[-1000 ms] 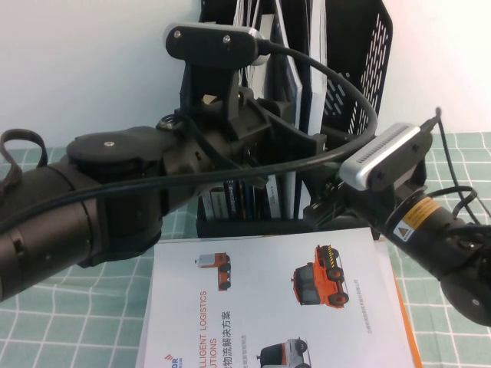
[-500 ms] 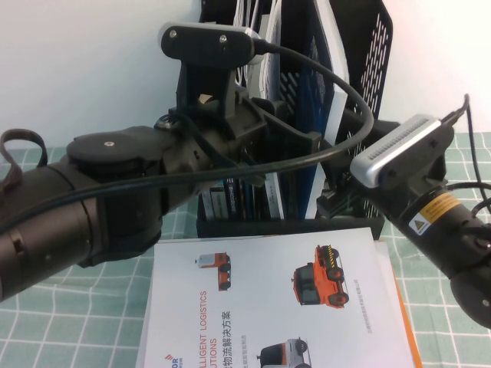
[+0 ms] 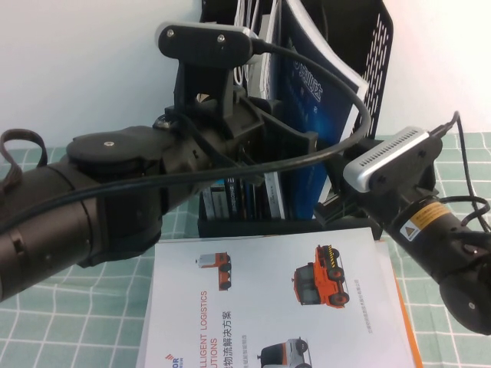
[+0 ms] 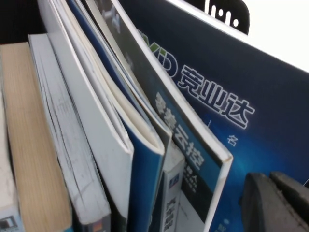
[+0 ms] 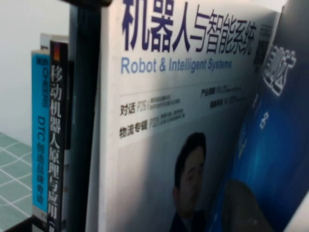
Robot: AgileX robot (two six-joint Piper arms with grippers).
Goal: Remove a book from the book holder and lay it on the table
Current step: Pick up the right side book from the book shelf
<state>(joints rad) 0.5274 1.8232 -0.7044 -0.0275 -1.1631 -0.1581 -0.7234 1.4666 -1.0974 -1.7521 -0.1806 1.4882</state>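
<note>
Extraction step: your left tool (image 4: pixel 274 200) inside the book holder (image 3: pixel 376 54) and right tool (image 5: pixel 246 208) beside it flank the leaning blue book (image 3: pixel 311 100). I cannot tell either grip. Next: secure it, lift clear.

A dark blue glossy book (image 3: pixel 307 100) with white lettering is leaning tilted inside the tall black perforated book holder (image 3: pixel 374 54), its upper corner sticking out above the holder's rim.

Brochure (image 3: pixel 280 303): white, orange vehicles pictured, flat on the cloth in front of the rack.
Wall (image 3: pixel 92 69): plain white, behind.
Cable (image 3: pixel 337 92): black, looping.
</note>
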